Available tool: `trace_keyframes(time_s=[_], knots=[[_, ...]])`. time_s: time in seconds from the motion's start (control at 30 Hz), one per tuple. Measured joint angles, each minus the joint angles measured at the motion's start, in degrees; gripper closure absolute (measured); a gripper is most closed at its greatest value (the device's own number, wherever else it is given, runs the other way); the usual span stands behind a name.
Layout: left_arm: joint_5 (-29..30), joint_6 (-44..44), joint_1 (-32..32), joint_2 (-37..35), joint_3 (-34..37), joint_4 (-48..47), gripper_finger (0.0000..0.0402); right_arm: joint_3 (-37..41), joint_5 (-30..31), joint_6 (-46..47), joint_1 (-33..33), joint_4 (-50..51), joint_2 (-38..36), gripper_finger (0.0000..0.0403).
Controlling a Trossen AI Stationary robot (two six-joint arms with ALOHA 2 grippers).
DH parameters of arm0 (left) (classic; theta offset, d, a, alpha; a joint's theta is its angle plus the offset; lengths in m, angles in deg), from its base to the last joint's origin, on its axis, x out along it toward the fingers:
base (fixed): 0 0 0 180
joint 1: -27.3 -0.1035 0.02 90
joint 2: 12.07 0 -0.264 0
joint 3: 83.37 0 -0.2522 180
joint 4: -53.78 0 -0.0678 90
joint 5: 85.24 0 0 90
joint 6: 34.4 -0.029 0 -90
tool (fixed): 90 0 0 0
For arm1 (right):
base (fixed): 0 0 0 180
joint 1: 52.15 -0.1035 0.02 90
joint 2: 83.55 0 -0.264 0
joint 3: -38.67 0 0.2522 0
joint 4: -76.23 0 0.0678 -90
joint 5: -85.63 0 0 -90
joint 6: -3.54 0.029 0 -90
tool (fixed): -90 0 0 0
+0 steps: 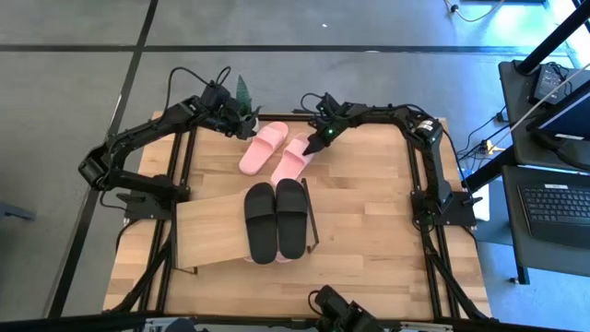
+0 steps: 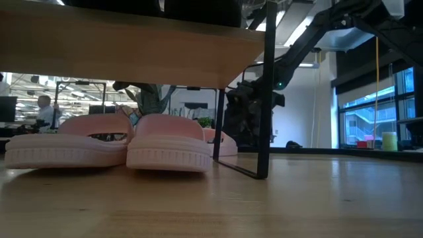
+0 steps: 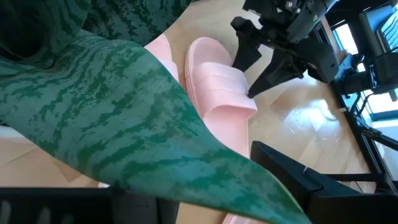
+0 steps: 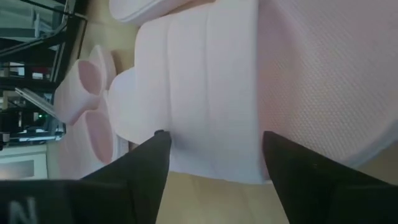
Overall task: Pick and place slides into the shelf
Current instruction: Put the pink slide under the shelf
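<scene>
Slides lying in three pairs: black pair (image 1: 276, 220) sitting side by side on shelf (image 1: 212, 231) top board, long axes running toward and away from table's far edge; which end is toe not clear. Pink pair (image 2: 106, 141) resting under shelf on table (image 1: 369, 184), rounded ends facing low camera, just poking out past near edge of board in high view. Second pink pair lying on table beyond shelf, near far edge, long axes slanting from near-left to far-right: left slide (image 1: 263, 147) and right slide (image 1: 293, 156) lying close alongside each other, open toes pointing away from shelf.

Right gripper (image 1: 320, 138) reaching in from far right, hanging at far end of right slide, fingers (image 4: 146, 165) spread wide on either side of its strap (image 4: 205, 87), pads showing just off strap edges, not clamping. Seen from left wrist, same dark fingers (image 3: 277, 59) straddling strap of that pink slide (image 3: 221, 87).

Left gripper (image 1: 241, 118) waiting at far edge beside left slide, close against green leafy plant (image 3: 124, 112), jaws partly apart, gripping nothing visible, though leaf covering most of left wrist view
</scene>
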Motion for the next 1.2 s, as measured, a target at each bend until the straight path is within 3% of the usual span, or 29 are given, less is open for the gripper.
trace_keyframes(time_s=[0.2, 0.57, 1.0, 1.2], knots=[[0.0, -0.28, 0.0, 0.0, -0.02, 0.0, 0.0229, 0.0, -0.03, 0.22, -0.07, -1.37, 0.11, 0.02], [0.04, -0.44, 0.0, 0.0, -0.02, 0.0, 0.0229, 0.02, -0.1, 0.97, -0.02, -3.02, 0.11, 0.0382], [-0.13, -0.46, 0.0, 0.0, -0.02, -0.04, 0.0229, -4.93, 2.84, -0.62, 0.82, 0.98, -5.61, 0.0391], [-3.71, -0.5, 0.02, 0.0, -0.02, -0.17, 0.0229, -13.86, 10.06, -8.16, 1.66, 16.24, -9.26, 0.0391]])
